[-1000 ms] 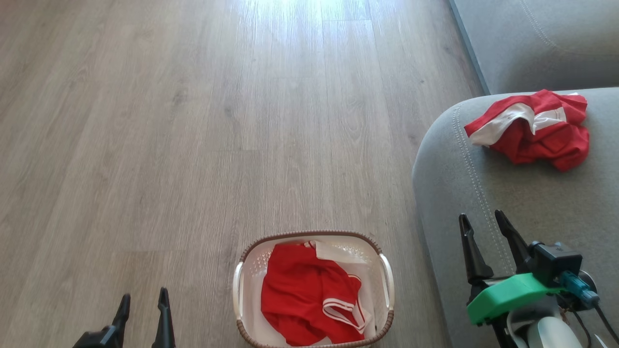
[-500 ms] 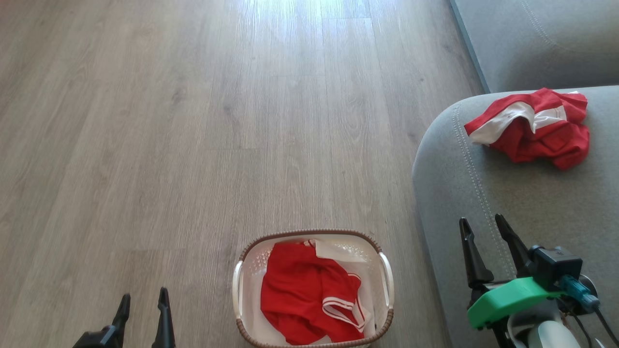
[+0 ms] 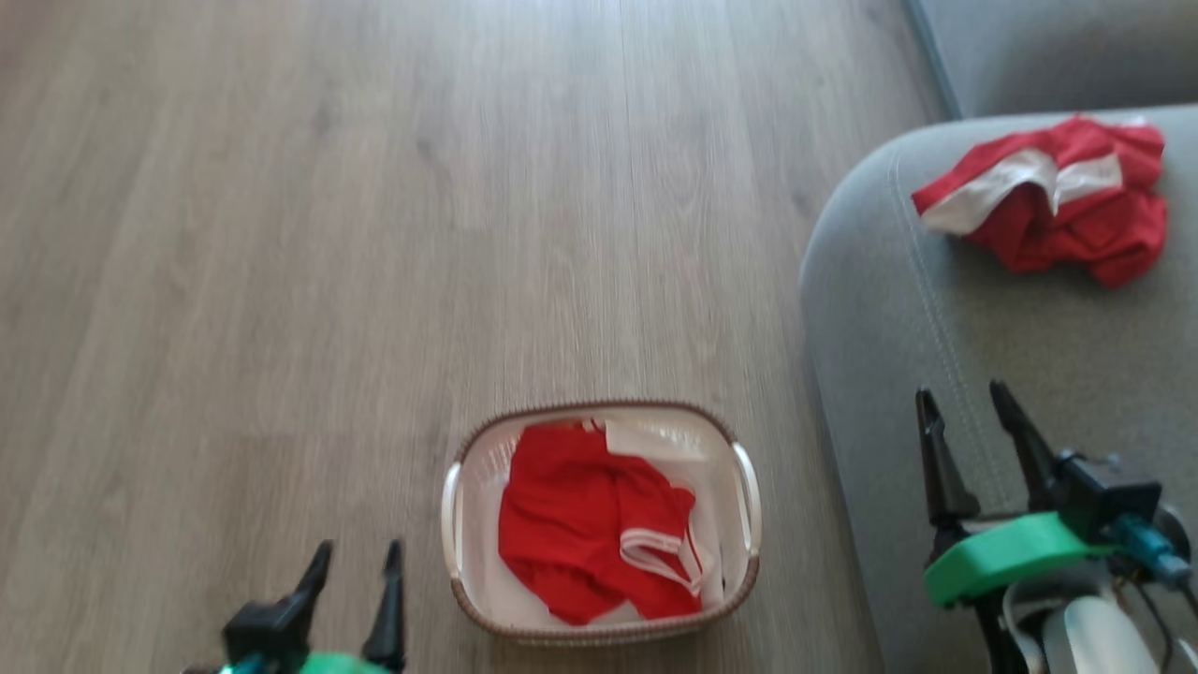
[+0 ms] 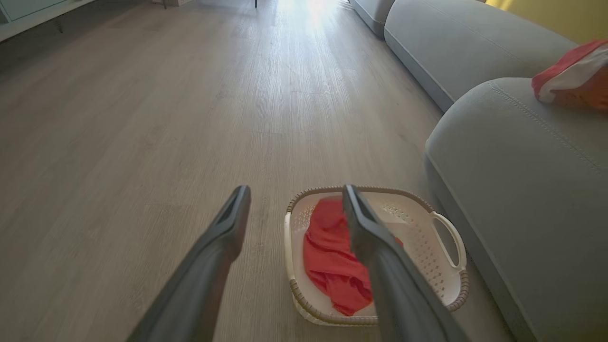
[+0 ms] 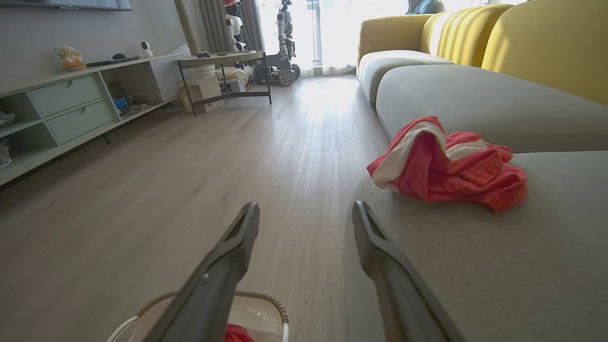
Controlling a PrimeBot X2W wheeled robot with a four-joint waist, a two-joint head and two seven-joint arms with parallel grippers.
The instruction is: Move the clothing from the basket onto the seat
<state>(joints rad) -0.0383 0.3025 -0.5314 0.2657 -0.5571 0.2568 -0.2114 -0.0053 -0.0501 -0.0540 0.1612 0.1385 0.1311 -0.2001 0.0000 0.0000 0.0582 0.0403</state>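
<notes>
The cream basket (image 3: 744, 487) with a brown rim stands on the wood floor beside the grey seat (image 3: 936, 281). Red clothing (image 3: 585, 529) with white stripes lies crumpled inside it, also seen as red clothing (image 4: 330, 254) in the basket (image 4: 441, 266). A second red and white garment (image 3: 1048, 201) rests on the seat, shown as a garment (image 5: 446, 166) on the seat (image 5: 498, 266). My left gripper (image 3: 358, 562) is open, low and left of the basket. My right gripper (image 3: 966, 404) is open above the seat's front edge, empty.
A second grey cushion (image 5: 475, 99) and yellow sofa back (image 5: 546, 42) lie beyond the seat. A pale shelf unit (image 5: 61, 109) and a metal table (image 5: 223, 71) line the far left wall. Wood floor (image 3: 374, 234) stretches left of the basket.
The head camera has tilted down and blurred, shifting the whole scene upward. My left gripper shows more, lowered and shifted right toward the basket. The clothing has not moved.
</notes>
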